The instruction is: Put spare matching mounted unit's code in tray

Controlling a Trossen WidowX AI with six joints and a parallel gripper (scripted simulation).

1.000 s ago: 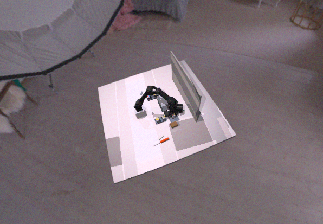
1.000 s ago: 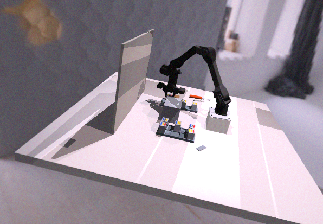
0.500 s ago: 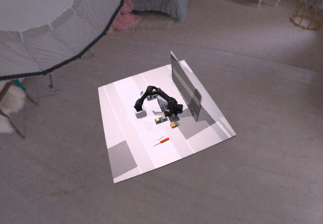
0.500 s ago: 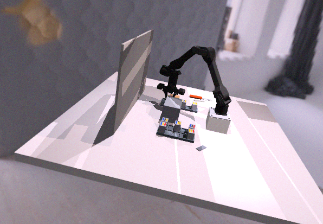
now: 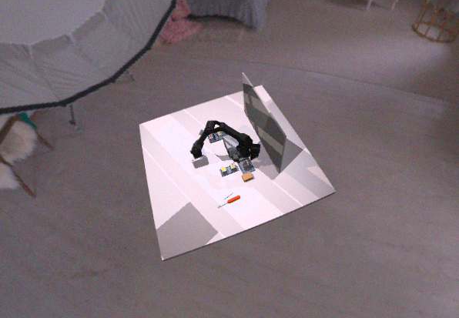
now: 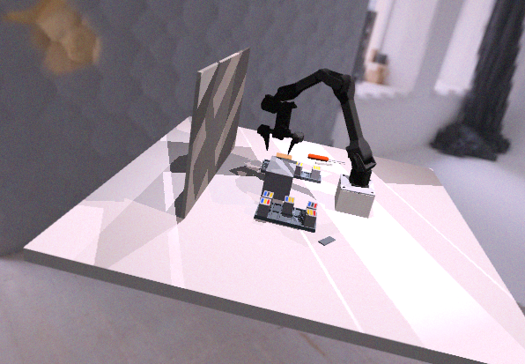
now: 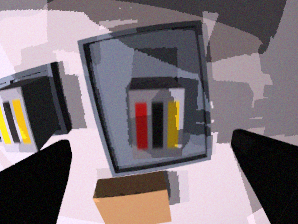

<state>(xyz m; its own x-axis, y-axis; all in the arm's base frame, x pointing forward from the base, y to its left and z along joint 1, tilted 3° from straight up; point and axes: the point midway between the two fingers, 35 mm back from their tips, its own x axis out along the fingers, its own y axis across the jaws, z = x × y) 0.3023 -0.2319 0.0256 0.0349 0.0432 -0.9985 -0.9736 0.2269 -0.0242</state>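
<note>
The spare (image 7: 157, 117) is a dark, boxy block with smooth sides and a pale face with red, black and yellow stripes, and it sits inside the flat gray-blue tray (image 5: 246, 165) (image 7: 100, 110) with the low rim. The black hand (image 5: 243, 159) (image 6: 277, 152) (image 7: 154, 144) is spread wide with pointy fingers, and the block is between and past the tips, not touching them. A smooth tan block (image 5: 247, 177) (image 6: 284, 156) (image 7: 134, 205) lies just beside the tray.
</note>
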